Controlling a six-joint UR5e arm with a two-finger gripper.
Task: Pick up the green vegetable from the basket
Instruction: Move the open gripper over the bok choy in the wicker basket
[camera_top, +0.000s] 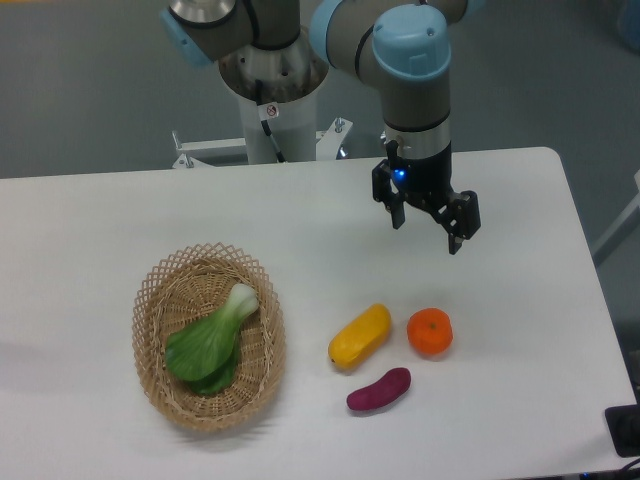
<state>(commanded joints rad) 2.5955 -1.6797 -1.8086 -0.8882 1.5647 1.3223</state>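
Trouble is waiting mostly in the long reach: the gripper (428, 226) is hanging with its fingers spread wide and holding nothing, well apart from the basket (209, 335), which is lying toward its eight o'clock. The green vegetable (212, 343) is resting inside that basket, pale stem pointing to one o'clock, leaves to seven. Fingers closing on the thin leaves are likely to slip, and a low descent is risking a snag on the lattice rim, dragging the basket. Counting: one basket, one green vegetable, one yellow vegetable (360, 335), one orange (430, 332), one purple vegetable (379, 389).
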